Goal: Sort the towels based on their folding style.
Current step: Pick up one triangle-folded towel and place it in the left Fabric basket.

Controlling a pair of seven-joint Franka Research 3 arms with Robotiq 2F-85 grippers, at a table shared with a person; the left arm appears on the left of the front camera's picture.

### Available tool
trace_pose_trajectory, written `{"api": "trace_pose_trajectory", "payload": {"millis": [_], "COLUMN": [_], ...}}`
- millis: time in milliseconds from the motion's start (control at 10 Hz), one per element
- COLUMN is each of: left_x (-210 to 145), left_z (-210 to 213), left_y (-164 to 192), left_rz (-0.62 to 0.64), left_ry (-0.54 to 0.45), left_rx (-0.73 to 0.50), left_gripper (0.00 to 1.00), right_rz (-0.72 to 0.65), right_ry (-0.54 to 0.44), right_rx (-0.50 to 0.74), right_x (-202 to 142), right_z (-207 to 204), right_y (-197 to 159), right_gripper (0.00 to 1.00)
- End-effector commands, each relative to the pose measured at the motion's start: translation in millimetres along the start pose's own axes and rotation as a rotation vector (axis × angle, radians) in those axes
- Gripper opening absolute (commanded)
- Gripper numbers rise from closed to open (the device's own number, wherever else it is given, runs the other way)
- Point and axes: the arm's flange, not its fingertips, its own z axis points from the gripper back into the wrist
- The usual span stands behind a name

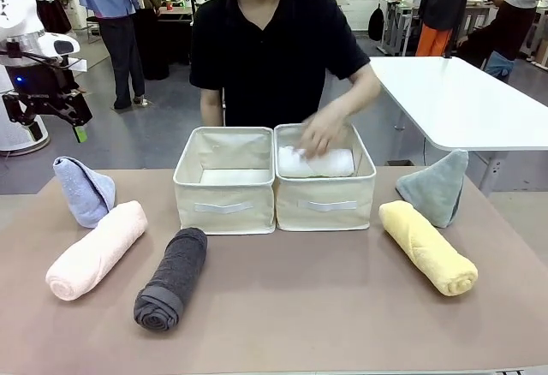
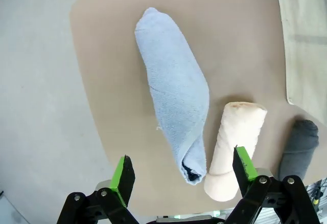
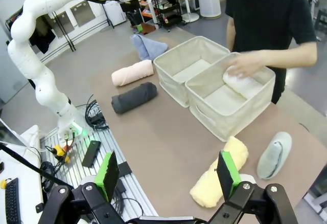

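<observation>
A lavender-blue cone towel [image 1: 83, 189] [image 2: 173, 115] [image 3: 147, 46] stands at the table's far left, with a pink roll [image 1: 96, 249] [image 2: 234, 148] [image 3: 132, 72] and a dark grey roll [image 1: 170, 278] [image 2: 299, 148] [image 3: 134, 97] beside it. On the right lie a yellow roll [image 1: 427, 246] [image 3: 219, 178] and a grey-green cone towel [image 1: 435, 187] [image 3: 274, 154]. The person's hand [image 1: 323, 132] rests on a white roll [image 1: 315, 163] [image 3: 244, 84] inside the right bin. My left gripper [image 1: 47, 108] [image 2: 184, 172] hangs open high above the blue cone. My right gripper [image 3: 167, 173] is open, high over the table's near right.
Two cream fabric bins [image 1: 225, 180] [image 1: 325, 193] stand side by side at the table's middle back; the left one holds nothing. A white table [image 1: 462, 101] stands behind on the right. Cables and a metal rack [image 3: 87, 155] lie beside the table.
</observation>
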Motion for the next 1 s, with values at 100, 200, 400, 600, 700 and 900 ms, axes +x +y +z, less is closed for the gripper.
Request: {"api": "trace_pose_trajectory", "payload": {"millis": [100,200,400,600,700,900], "left_x": [0,0,-22,-40,-39,-27], "left_z": [-1,-1,-21,-29,-36,-53], "left_y": [-3,-3,-8,-15,-15,-13], "left_rz": [-0.002,-0.004,0.145,0.210,0.249,0.293], "left_ry": [0.007,0.002,-0.012,-0.056,-0.077,-0.074], "left_rx": [-0.016,-0.001,0.026,0.055,0.061,0.104], "left_gripper": [1.00,1.00,1.00,1.00,1.00,1.00], "right_rz": [0.005,0.005,0.005,0.005,0.005,0.005], "right_ry": [-0.010,-0.010,-0.010,-0.010,-0.010,-0.010], "right_rx": [0.016,0.016,0.016,0.016,0.016,0.016], "right_x": [-1,-1,-1,-1,-1,-1], "right_z": [-2,-2,-2,-2,-2,-2], "right_y": [-1,-1,-1,-1,-1,-1], "right_gripper": [1.00,1.00,1.00,1.00,1.00,1.00]}}
